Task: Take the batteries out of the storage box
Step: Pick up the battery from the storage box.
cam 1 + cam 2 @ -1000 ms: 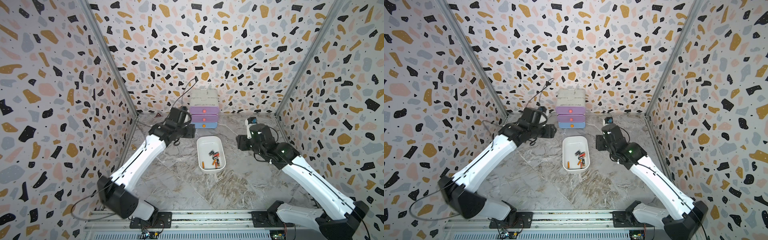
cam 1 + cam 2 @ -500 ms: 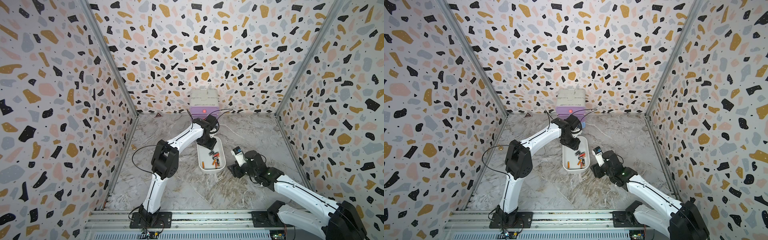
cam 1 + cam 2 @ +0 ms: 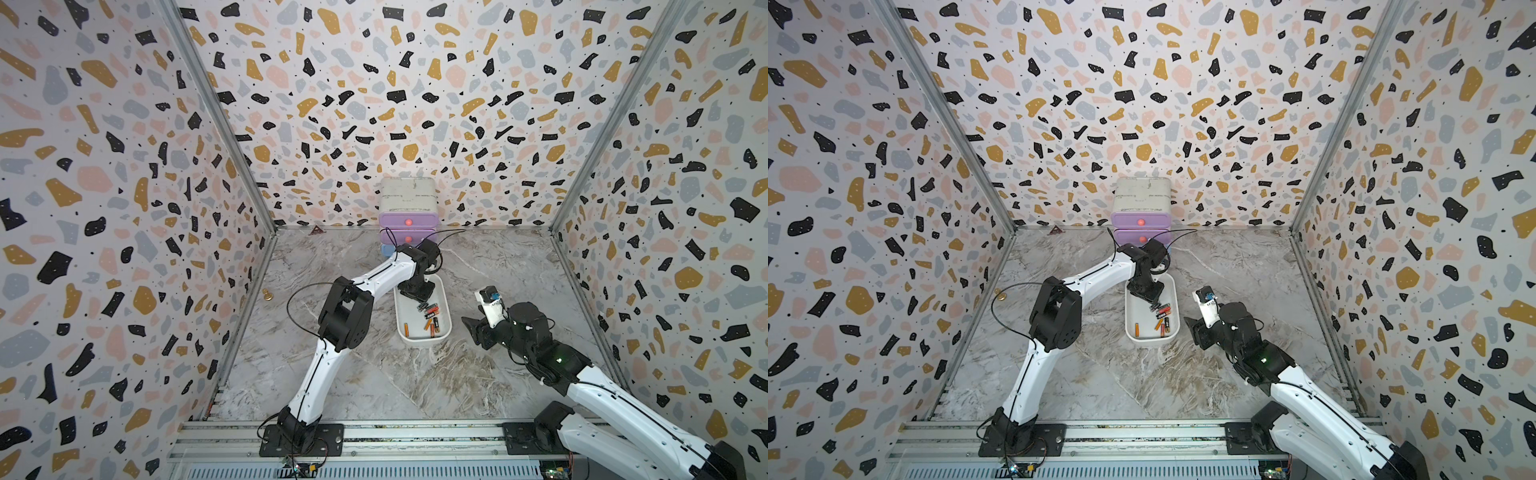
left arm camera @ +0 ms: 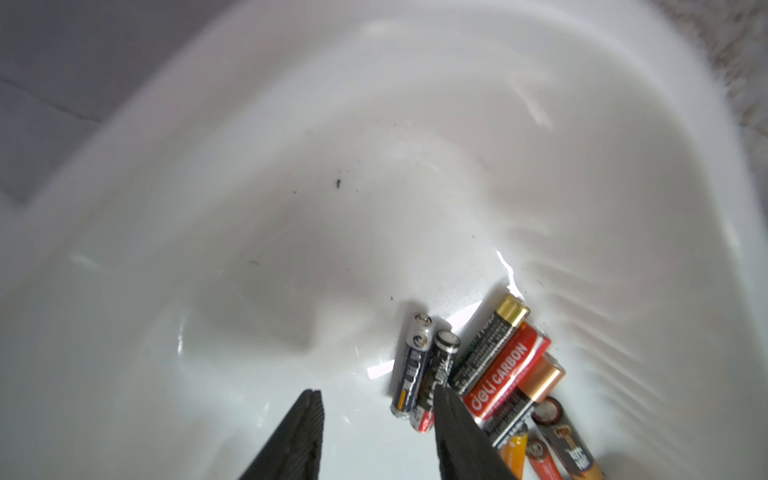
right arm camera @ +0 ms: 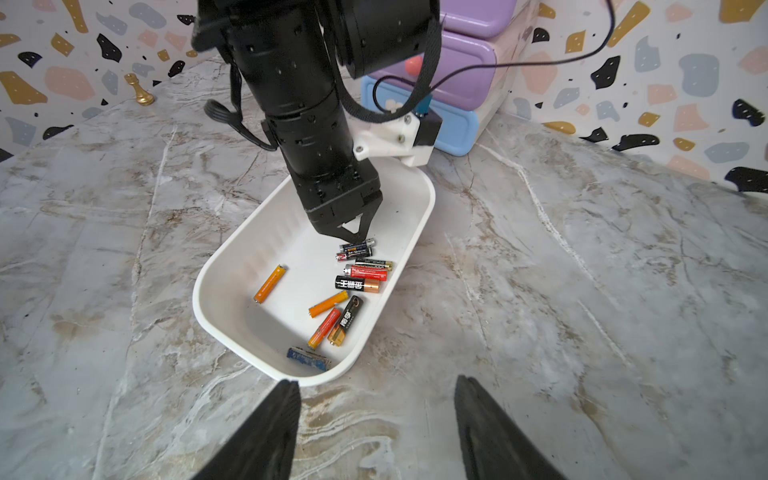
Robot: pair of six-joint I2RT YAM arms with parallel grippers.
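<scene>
- Shallow, glossy white plastic storage box (image 3: 420,337), lidless with rounded corners, sits flat on the marble floor. In both top views it lies below centre, with its long sides running away from the camera.
- Small cylindrical batteries (image 5: 357,284) all lie flat inside the box. Black, red and black-and-copper ones are bunched along one long wall.
- Lone orange battery (image 5: 270,283) lies apart from the bunch.
- Blue battery (image 5: 307,358) rests against an end wall.

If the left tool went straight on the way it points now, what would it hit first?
Probably the two thin dark batteries at the pile's edge in the storage box: one finger of the left tool sits over them, the other over bare floor. How far above is unclear.
</scene>
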